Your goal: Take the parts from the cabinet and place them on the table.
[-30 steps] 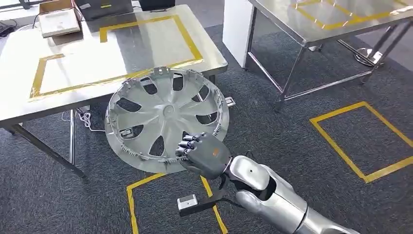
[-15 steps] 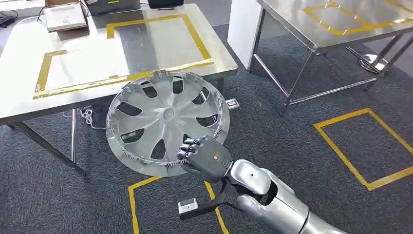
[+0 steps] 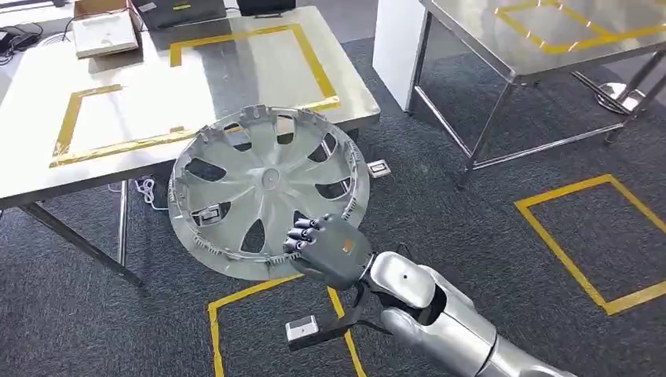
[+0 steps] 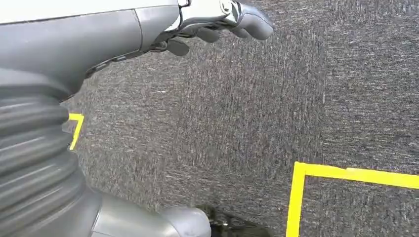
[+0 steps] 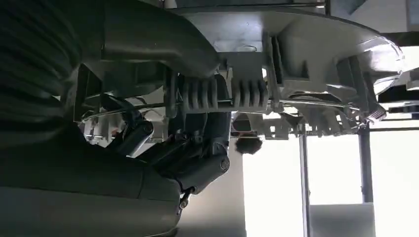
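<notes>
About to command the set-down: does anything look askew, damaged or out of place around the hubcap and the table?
Nothing looks damaged. The hubcap is tilted, gripped at its near rim by the right hand, its far edge overlapping the steel table edge. Its clips look intact. The left hand hangs over the carpet with nothing in it.

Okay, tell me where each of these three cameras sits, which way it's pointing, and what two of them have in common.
Head view: high on the robot, looking forward and down at steel table, carpet, and right hand holding silver hubcap.
Left wrist view: behind the hanging left hand, fingers extended, looking down at carpet and yellow floor tape.
Right wrist view: close behind the right hand, facing the hubcap's clipped rim.
Shared: head and right wrist views both show the hubcap held by the right hand.
</notes>
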### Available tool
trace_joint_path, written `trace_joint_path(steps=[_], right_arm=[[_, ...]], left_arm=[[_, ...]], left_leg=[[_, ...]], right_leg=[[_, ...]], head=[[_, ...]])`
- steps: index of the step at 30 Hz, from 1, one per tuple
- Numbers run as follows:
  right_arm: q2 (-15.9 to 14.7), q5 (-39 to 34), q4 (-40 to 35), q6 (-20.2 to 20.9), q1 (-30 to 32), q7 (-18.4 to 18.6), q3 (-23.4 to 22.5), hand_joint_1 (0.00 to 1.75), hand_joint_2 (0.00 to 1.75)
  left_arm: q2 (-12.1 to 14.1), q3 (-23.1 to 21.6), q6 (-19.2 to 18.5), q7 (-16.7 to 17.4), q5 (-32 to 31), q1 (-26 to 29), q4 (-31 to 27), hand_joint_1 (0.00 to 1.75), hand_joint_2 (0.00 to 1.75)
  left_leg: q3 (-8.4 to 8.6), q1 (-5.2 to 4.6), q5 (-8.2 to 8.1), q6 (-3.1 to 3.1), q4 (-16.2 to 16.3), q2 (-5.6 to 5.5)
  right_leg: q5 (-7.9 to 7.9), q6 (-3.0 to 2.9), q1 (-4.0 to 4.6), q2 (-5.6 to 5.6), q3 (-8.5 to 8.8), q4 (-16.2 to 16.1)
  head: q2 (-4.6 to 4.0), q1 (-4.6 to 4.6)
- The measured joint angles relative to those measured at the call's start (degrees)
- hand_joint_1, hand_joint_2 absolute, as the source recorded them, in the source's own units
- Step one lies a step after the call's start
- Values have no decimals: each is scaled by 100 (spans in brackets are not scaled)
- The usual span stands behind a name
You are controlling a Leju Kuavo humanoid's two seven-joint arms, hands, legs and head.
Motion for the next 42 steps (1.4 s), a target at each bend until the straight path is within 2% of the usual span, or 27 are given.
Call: trace_joint_path(steps=[1, 2, 5, 6, 7, 9, 11, 12, 13, 15, 16, 17, 18, 19, 20, 21, 25, 27, 30, 31, 34, 35, 36, 37, 40, 41, 42], right_arm=[[0, -4, 2, -2, 0, 4, 0, 175, 175], [-2, -4, 2, -13, -1, 4, 0, 175, 175], [-2, -7, 2, -33, 1, 4, 0, 175, 175], [-2, -7, 2, -33, 2, 7, 0, 175, 175], [-2, -4, 2, -33, 6, 22, 0, 175, 175], [-2, 4, 4, -63, 16, 28, 0, 175, 175], [-4, 9, 9, -79, 39, 28, 0, 175, 175], [-4, 9, 11, -81, 45, 28, 0, 175, 175], [-4, 11, 18, -79, 44, 31, 0, 175, 175], [-4, -15, 33, -9, 5, 22, -2, 175, 175], [-4, -33, 35, 24, -38, 5, -4, 175, 175], [-4, -54, 55, 39, -90, -9, -4, 175, 175], [0, -70, 55, 42, -125, -13, -7, 175, 175], [0, -72, 59, 46, -142, -15, -7, 175, 175], [0, -77, 66, 55, -165, -24, -7, 175, 175], [0, -81, 79, 61, -188, -26, -7, 175, 175], [0, -81, 140, 96, -279, -28, -13, 175, 175], [0, -81, 144, 96, -293, -39, -15, 175, 175], [0, -81, 171, 94, -298, -52, -15, 175, 175], [0, -81, 173, 94, -294, -52, -15, 175, 175], [0, -87, 177, 90, -270, -28, -15, 175, 175], [0, -90, 175, 87, -272, -28, -20, 175, 175], [-2, -94, 170, 87, -256, -28, -44, 175, 175], [-2, -98, 170, 85, -271, -28, -61, 175, 175], [-2, -92, 170, 81, -261, -28, -87, 175, 175], [-2, -92, 170, 81, -260, -22, -87, 175, 175], [-2, -92, 170, 83, -260, -11, -87, 175, 175]], left_arm=[[0, 0, 0, 13, -13, -3, 0, 0, 175], [0, 0, -2, 20, -33, -18, 0, 0, 175], [-2, 0, -2, 48, -53, -16, 0, 0, 175], [-7, 0, -2, 48, -59, -13, 0, 0, 175], [-7, 0, -2, 48, -63, -12, 0, 0, 175], [-9, 0, -30, 35, -83, -37, 0, 0, 175], [-13, 0, -35, 17, -83, -26, 0, 0, 175], [-11, 0, -37, 15, -83, -20, 0, 0, 175], [-11, 0, -37, 11, -83, -21, 0, 0, 175], [-28, 0, -44, -4, -83, -30, 0, 0, 175], [-31, 0, -46, -4, -83, -35, -2, 0, 175], [-28, 0, -46, -4, -83, -45, -4, 0, 175], [-31, 0, -46, -2, -81, -50, -4, 0, 175], [-29, 0, -46, 2, -81, -48, -7, 0, 175], [-28, 0, -46, 13, -81, -45, -7, 0, 175], [-28, 0, -46, 15, -81, -46, -7, 0, 175], [-31, 0, -48, 20, -81, -54, -4, 0, 175], [-31, 0, -52, 24, -81, -53, -4, 0, 175], [-33, 0, -61, 42, -81, -53, -4, 0, 175], [-28, 0, -61, 42, -81, -53, -7, 0, 175], [-26, 0, -61, 26, -81, -54, -11, 0, 175], [-35, 0, -61, 20, -81, -60, -11, 0, 175], [-39, 0, -61, 15, -81, -57, -13, 0, 175], [-39, 0, -61, 13, -81, -61, -15, 0, 175], [-42, 0, -61, 13, -77, -73, -15, 0, 175], [-42, 0, -61, 13, -61, -70, -15, 0, 175], [-42, 2, -61, 13, -48, -69, -15, 0, 175]], left_leg=[[168, -42, 78, 54, -397, 202], [224, -88, 23, 73, -503, 240], [198, -88, 36, 160, -482, 95], [233, -46, 66, 205, -526, 45], [237, -30, 75, 221, -538, 3], [232, -18, 75, 261, -538, -73], [232, -18, 69, 267, -536, -155], [235, -16, 68, 264, -534, -201], [244, -11, 64, 259, -532, -224], [274, 14, 41, 225, -518, -292], [275, 14, 26, 196, -506, -307], [248, -18, 14, 144, -486, -317], [230, -17, 27, 105, -494, -329], [228, -32, 4, 117, -476, -325], [238, -24, 31, 218, -500, -316], [250, -21, 32, 209, -519, -310], [288, -12, 58, 145, -586, -304], [297, -5, 75, 79, -610, -304], [299, 2, 74, 37, -614, -304], [283, -8, 51, 89, -578, -304], [284, -21, 33, 132, -604, -295], [358, 0, 64, 163, -733, -293], [451, 59, 153, 133, -855, -278], [488, 74, 167, 167, -902, -271], [493, 90, 146, 158, -890, -255], [495, 104, 130, 136, -879, -256], [502, 130, 105, 104, -859, -261]], right_leg=[[-30, 22, 5, -30, 23, 10], [-65, 66, 62, -44, 14, 53], [-70, 128, 58, -183, 39, 11], [-109, 178, 51, -181, 46, 33], [-189, 226, 21, -5, 4, 141], [-564, 285, -20, 171, -328, 844], [-895, 323, -47, 190, -798, 1739], [-856, 338, -64, 190, -913, 1892], [-667, 344, -81, 190, -876, 1723], [-57, 348, -111, 191, -413, 697], [135, 356, -132, 205, -185, 183], [17, 346, -105, 255, -141, 63], [54, 275, -90, 263, -141, 57], [79, 264, -115, 265, -143, 24], [80, 260, -99, 268, -143, 29], [82, 246, -86, 268, -143, 29], [81, 178, -72, 269, -143, 29], [81, 161, -68, 268, -145, 29], [82, 153, -67, 268, -143, 28], [90, 165, -85, 267, -144, 19], [96, 190, -89, 267, -121, -28], [101, 223, -48, 268, -75, -92], [104, 230, -74, 258, -78, -30], [-50, 259, -66, 262, -184, 178], [-551, 361, -134, 261, -795, 1342], [-559, 397, -163, 260, -934, 1555], [-418, 440, -198, 259, -917, 1455]], head=[[0, 0], [0, -9], [-2, 17], [0, 13], [0, 31], [0, 57], [0, 57], [-2, 59], [0, 57], [0, 61], [0, 65], [-2, 68], [-2, 63], [0, 61], [-2, 65], [-2, 61], [0, 61], [0, 63], [0, 63], [-2, 63], [-2, 61], [-2, 61], [0, 70], [-2, 89], [0, 96], [0, 96], [0, 96]])
